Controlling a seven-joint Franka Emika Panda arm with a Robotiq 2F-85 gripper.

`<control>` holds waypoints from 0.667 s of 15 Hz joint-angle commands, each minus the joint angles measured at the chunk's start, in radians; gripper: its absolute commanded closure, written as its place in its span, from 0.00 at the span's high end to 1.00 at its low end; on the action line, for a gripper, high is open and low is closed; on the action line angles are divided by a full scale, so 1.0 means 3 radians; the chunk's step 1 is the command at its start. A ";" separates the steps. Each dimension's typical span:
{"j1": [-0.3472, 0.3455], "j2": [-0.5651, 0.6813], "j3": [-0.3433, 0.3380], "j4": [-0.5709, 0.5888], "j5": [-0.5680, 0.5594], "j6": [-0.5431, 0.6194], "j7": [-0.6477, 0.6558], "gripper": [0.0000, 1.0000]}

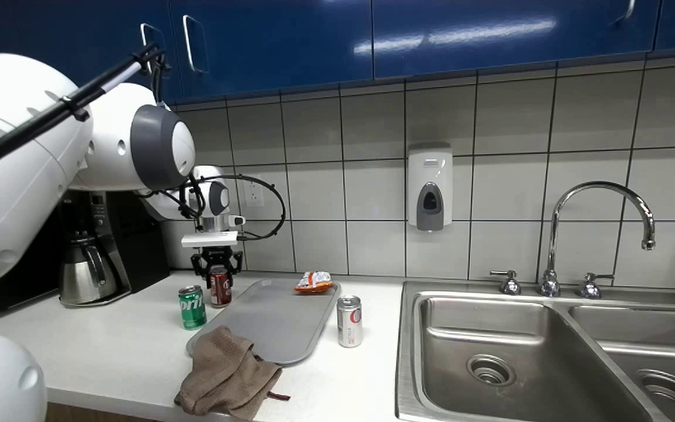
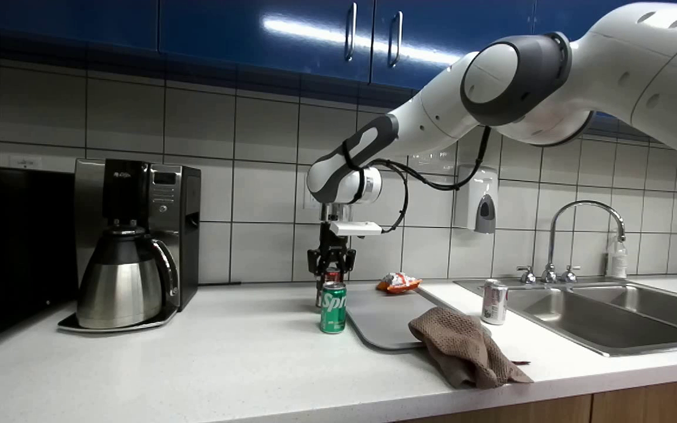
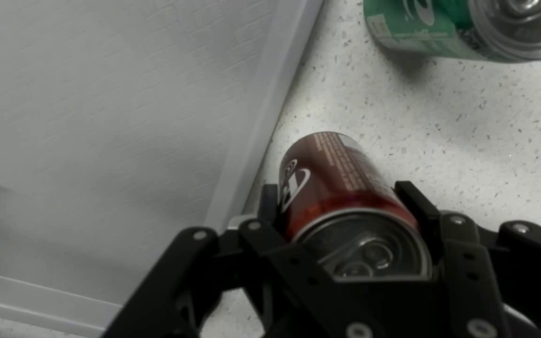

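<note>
Kitchen counter (image 1: 109, 351): white, speckled, below a tiled wall (image 1: 372, 187) and blue cabinets (image 1: 279, 41).
Gripper (image 3: 338, 199): pointing down, pinching the red can (image 1: 220, 290) from both sides.
Red can: upright, just outside the rim of the gray tray (image 1: 279, 316).
Gray tray: orange packet (image 1: 314, 283) at far end, brown cloth (image 1: 229, 372) overlapping near end.
Green can (image 1: 192, 307): upright on the counter, near the red can.
Silver can (image 1: 349, 322): upright between tray and sink (image 1: 409, 351).

Glossy blue cabinets (image 1: 279, 41) top both exterior views, catching a streak of light (image 1: 490, 33); pale wall tiles (image 1: 513, 114) face me, with a steel double sink (image 1: 519, 346) lower right.
</note>
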 commanded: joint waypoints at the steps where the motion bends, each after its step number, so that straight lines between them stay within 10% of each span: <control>1: 0.0018 -0.0014 -0.0001 0.0056 -0.0047 -0.0034 0.0012 0.38; 3: 0.0020 -0.0014 -0.0002 0.0058 -0.0051 -0.0039 0.0008 0.38; 4: 0.0025 -0.0017 -0.0009 0.0047 -0.0058 -0.0023 0.0021 0.88; 10: 0.0027 -0.0120 -0.0007 -0.0116 -0.0176 0.0099 -0.0055 1.00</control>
